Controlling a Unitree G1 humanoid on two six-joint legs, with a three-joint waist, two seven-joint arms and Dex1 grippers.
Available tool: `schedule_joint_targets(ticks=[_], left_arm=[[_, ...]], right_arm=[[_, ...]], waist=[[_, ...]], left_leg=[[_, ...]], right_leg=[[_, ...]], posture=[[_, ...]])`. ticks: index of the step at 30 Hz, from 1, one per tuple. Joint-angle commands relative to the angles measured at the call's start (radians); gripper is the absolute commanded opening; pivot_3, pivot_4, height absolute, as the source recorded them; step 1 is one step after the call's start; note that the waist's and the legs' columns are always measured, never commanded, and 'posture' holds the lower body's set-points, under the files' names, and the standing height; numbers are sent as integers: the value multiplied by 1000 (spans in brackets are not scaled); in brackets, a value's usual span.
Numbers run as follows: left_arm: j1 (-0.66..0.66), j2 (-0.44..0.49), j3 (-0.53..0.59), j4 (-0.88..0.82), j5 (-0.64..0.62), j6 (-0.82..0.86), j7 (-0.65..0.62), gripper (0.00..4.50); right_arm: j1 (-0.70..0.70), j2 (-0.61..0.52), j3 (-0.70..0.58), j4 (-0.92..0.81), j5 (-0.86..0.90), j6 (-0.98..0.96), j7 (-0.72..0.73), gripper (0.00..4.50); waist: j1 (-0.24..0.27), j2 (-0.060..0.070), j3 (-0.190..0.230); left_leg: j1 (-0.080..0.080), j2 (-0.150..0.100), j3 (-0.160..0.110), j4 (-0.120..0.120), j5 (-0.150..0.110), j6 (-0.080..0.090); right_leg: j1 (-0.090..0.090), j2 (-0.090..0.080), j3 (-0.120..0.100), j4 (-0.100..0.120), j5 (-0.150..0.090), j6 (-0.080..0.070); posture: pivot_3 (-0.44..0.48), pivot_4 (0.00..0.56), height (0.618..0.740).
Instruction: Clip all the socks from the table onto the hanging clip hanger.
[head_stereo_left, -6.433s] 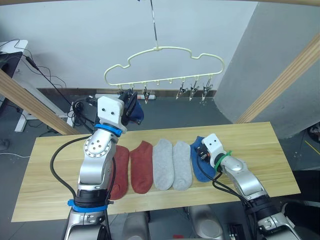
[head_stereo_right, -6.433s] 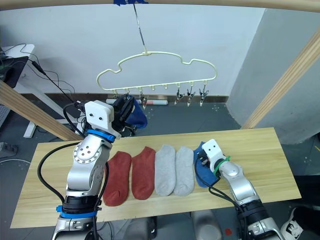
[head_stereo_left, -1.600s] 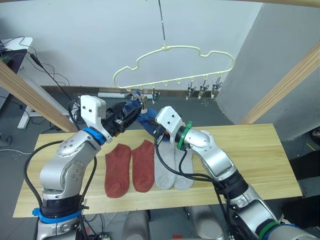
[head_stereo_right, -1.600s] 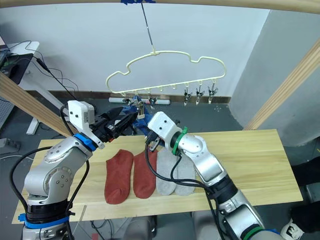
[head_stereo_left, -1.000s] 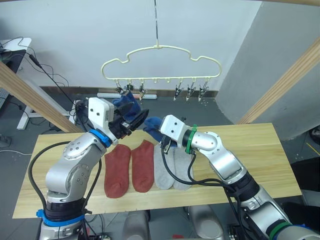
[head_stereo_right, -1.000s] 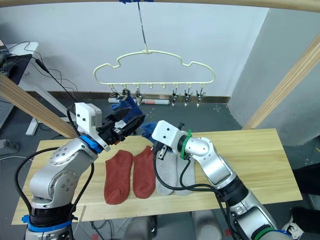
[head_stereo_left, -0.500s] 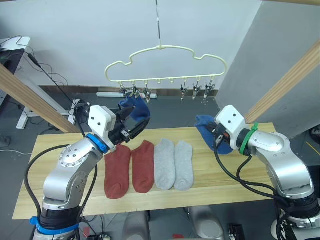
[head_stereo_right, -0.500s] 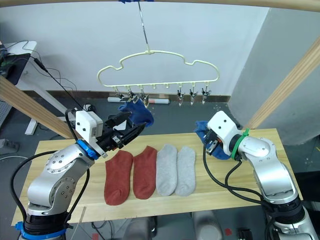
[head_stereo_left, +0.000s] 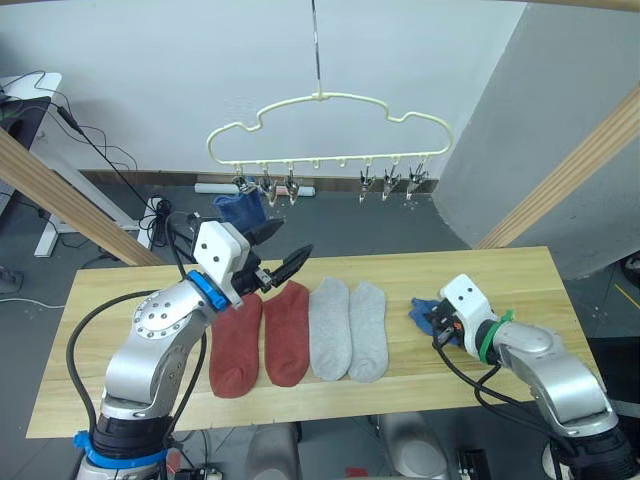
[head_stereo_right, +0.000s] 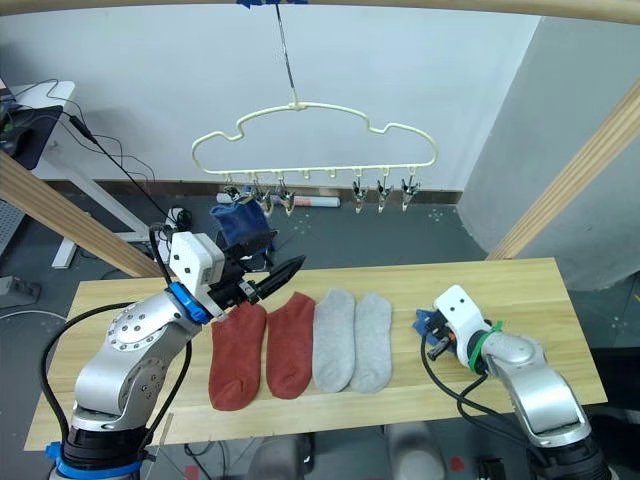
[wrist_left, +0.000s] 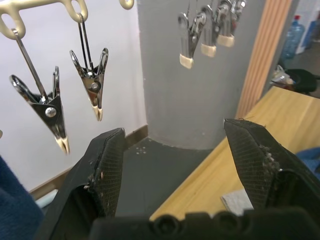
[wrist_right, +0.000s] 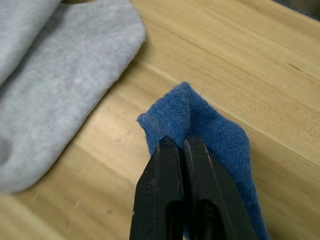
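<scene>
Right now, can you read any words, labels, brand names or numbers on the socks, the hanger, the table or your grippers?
There is no readable text.
Socks: the red socks, grey socks and both blue socks are plain knit.
Clip hanger: bare wire and metal clips, no marking.
Table: bare wood.
Left gripper and right gripper: plain black fingers, nothing printed.

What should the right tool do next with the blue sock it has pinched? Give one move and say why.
Probably lift. The right tool is shut on the blue sock, which lies low on the table, while the clip hanger hangs well above with free clips. One blue sock already hangs at its left end, and the left tool is open near it.
</scene>
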Motion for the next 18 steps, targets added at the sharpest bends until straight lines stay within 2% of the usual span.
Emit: schedule_joint_targets(ticks=[1,11,18], left_arm=[[10,-11,8,-54,20,-19,33,3534],[15,-50,7,-35,86,-78,99,3534],[14,-80,-15,-5,124,-122,107,3534]], right_arm=[[7,5,-5,13,-12,-68,-32,1028],[29,-121,-54,-124,49,-118,67,4436],[20,-159,-86,-137,76,-198,102,4480]], waist=[[0,0,0],[1,0,2],[0,-1,4]], left_leg=[[0,0,0,0,0,0],[0,0,0,0,0,0],[0,0,0,0,0,0]], right_leg=[[0,0,0,0,0,0],[0,0,0,0,0,0],[1,0,0,0,0,1]], posture=[[-182,331,740],[-194,332,740],[-216,341,740]])
